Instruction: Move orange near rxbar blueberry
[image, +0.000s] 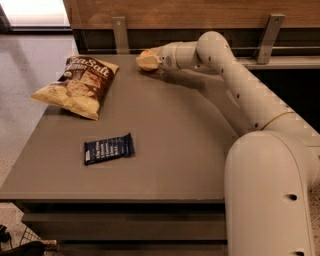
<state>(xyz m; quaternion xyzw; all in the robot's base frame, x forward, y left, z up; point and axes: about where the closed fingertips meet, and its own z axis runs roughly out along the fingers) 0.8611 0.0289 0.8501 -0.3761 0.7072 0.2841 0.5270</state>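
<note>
The orange (145, 61) is at the far back of the grey table (175, 145), near the wooden wall. My gripper (149, 59) reaches in from the right and is shut around the orange, low over the table top. The arm hides much of the fruit. The rxbar blueberry (108, 148), a flat dark navy wrapper with white lettering, lies flat at the front left of the table, well away from the orange and gripper.
A large yellow-and-brown chip bag (80, 84) lies at the table's left side, left of the line between the orange and the bar. Two metal brackets (120, 33) (268, 37) stand on the back wall. My arm's base (272, 195) fills the right front.
</note>
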